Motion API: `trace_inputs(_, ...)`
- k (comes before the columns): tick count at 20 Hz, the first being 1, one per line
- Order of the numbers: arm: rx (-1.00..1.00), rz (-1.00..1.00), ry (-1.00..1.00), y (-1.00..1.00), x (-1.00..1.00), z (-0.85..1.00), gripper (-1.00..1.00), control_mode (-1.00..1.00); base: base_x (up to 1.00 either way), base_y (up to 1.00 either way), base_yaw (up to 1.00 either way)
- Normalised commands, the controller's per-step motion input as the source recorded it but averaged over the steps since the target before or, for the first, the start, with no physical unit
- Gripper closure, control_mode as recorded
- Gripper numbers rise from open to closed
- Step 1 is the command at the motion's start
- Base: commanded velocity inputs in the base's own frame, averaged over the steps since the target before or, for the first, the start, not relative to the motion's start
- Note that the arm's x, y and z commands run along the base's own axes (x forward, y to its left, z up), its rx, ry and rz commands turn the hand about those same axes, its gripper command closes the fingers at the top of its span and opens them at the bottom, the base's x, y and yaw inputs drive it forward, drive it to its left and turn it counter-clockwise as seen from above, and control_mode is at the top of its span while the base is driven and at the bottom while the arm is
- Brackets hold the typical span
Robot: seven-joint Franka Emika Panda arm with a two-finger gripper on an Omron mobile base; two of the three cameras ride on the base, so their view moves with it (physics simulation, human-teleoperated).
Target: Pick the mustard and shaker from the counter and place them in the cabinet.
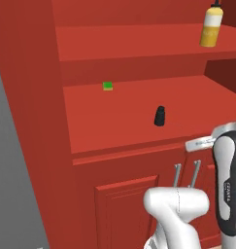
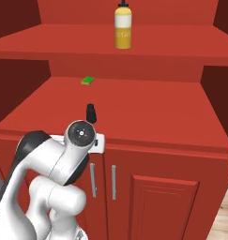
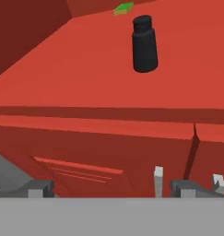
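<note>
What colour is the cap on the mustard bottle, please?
Dark, nearly black, atop the yellow mustard; clearest in the right base view.

White arm with dark joints

Rounded white links [image 1: 177, 204] are joined by black sections; a round grey cap [image 2: 80, 133] with small screws is seen.

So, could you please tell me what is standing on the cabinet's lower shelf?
The black shaker stands upright near the lower shelf front; a small green block lies farther back. Nothing there is covered.
</note>
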Motion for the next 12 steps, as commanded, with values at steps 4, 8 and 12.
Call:
trace_inputs(4,0.0,0.0,0.03,0.0,-0.72,0.0,-1.0,-1.0,0.0,0.0,0.0)
trace_inputs(8,-0.01,0.0,0.0,0.0,-0.74,0.0,-1.0,-1.0,0.0,0.0,0.0)
trace_inputs(12,-0.07,0.0,0.0,0.0,-0.68,0.0,-1.0,-1.0,0.0,0.0,0.0)
